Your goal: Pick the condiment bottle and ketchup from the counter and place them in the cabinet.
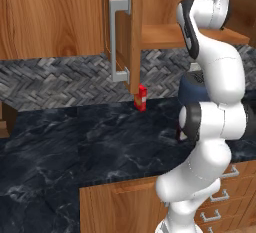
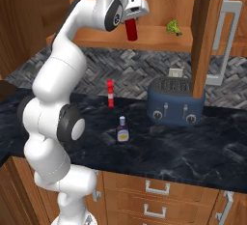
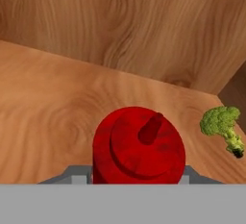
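Note:
My gripper [image 2: 131,20] is up inside the open cabinet [image 2: 159,38], shut on the ketchup [image 2: 130,30], a red bottle held upright at the wooden shelf. Whether its base touches the shelf I cannot tell. In the hand view the ketchup [image 3: 138,143] shows from above, pointed cap up, between my fingertips [image 3: 77,175]. The condiment bottle [image 2: 122,130], small and dark with a pale label, stands upright on the black counter [image 2: 193,147] below, in front of my arm.
A broccoli floret [image 2: 172,27] [image 3: 222,124] lies on the shelf right of the ketchup. The open cabinet door [image 2: 202,35] [image 1: 132,27] hangs out over a navy toaster [image 2: 174,102]. A small red carton [image 2: 110,93] [image 1: 141,98] stands by the backsplash. Drawers [image 2: 159,190] sit under the counter.

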